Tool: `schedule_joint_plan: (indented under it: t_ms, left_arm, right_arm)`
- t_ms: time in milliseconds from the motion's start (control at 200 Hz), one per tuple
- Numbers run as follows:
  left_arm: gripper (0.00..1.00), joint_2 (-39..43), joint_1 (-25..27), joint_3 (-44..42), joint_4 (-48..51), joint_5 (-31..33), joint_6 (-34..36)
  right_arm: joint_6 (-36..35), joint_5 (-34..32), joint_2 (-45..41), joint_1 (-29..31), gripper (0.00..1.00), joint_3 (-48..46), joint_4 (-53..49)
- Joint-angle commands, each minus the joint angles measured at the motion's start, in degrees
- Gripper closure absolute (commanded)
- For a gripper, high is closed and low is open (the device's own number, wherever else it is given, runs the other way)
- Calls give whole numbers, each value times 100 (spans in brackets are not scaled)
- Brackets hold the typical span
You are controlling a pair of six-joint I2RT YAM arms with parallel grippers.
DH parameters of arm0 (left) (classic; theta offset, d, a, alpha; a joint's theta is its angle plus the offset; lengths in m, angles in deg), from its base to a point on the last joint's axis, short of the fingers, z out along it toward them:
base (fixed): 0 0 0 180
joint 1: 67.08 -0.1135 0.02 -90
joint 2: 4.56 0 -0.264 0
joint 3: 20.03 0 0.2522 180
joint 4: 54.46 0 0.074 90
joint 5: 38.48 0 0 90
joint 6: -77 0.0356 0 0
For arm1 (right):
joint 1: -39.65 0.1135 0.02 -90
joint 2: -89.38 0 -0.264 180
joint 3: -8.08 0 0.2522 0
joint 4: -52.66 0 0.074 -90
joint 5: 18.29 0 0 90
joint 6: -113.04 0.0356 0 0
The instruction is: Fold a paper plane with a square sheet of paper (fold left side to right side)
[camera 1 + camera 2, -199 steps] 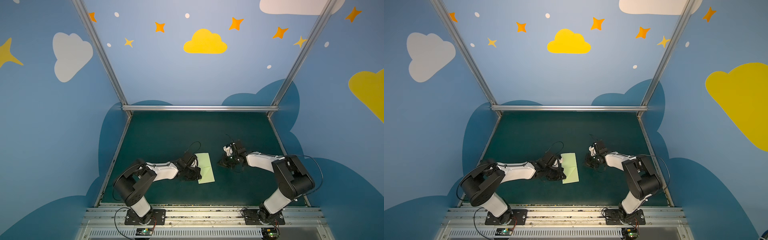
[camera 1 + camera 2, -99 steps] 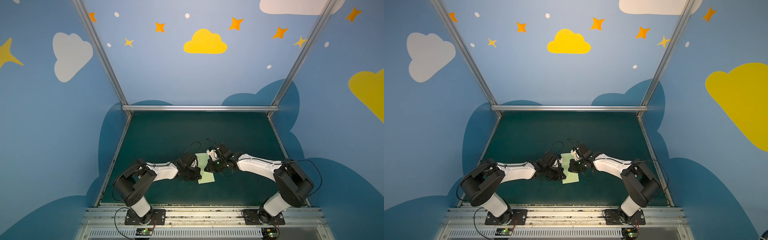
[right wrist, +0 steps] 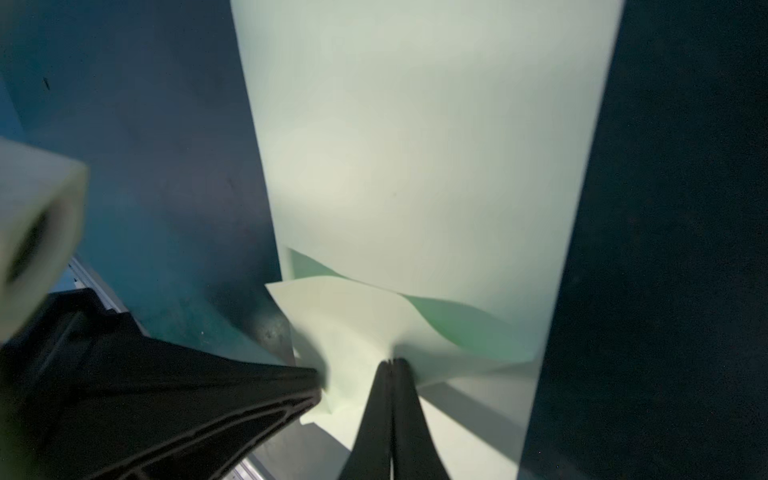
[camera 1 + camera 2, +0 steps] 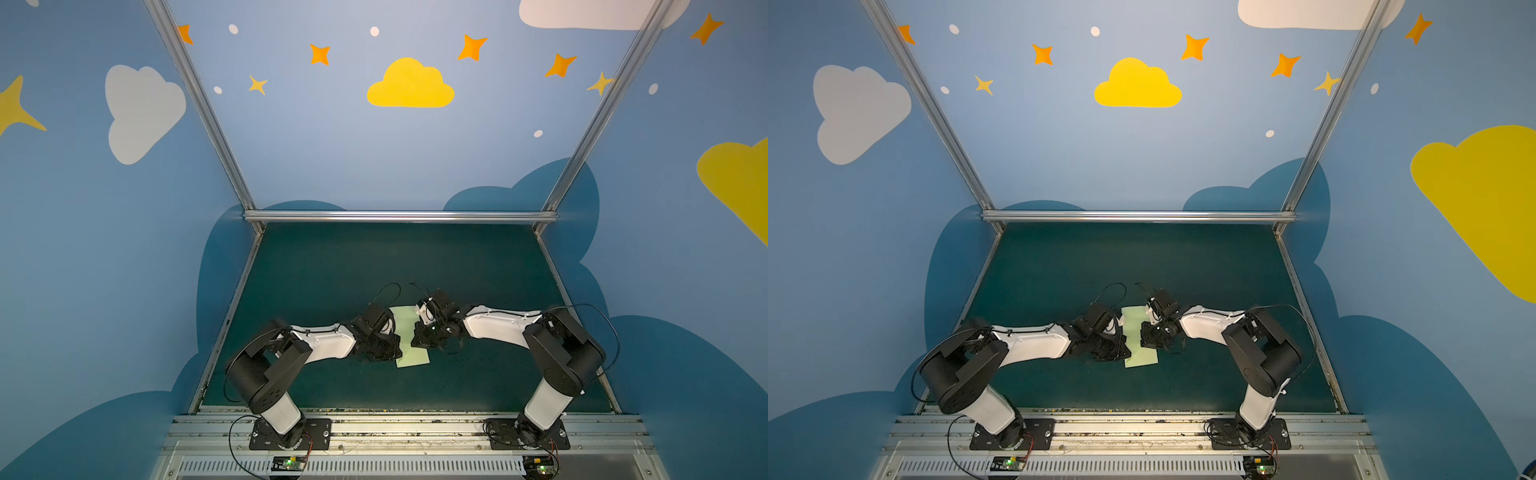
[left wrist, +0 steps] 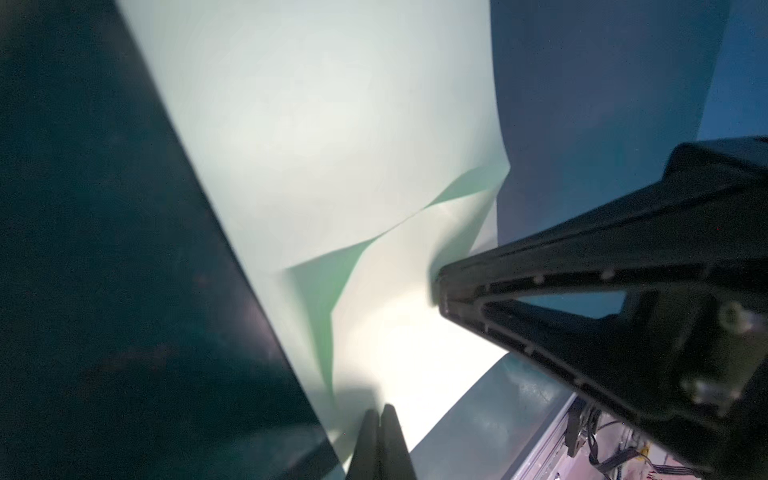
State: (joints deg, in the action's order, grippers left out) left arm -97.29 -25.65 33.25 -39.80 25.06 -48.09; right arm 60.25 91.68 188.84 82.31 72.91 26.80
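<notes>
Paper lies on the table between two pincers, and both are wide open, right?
No, both are shut, as each wrist view shows: left pincer, right pincer. The paper does lie on the table between them.

Dark green worktop (image 4: 374,266) with pale green folded paper (image 4: 411,356) resting midway between its side edges, nearer the front edge.

Green paper (image 4: 1142,355) on dark mat (image 4: 1142,257)

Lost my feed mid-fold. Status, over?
Left gripper and right gripper shut, tips on paper. Top layer lifted, fold unfinished. Nothing in the way.
</notes>
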Motion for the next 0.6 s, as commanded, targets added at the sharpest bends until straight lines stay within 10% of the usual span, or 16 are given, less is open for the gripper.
schedule_joint_plan:
  t_ms: [0,596]
  left_arm:
    - [97,306,-87,301,573,25,217]
    - [97,-326,58,813,403,-272,192]
  right_arm:
    - [21,-125,153,-64,100,-179,3]
    - [205,-83,169,-91,100,-366,151]
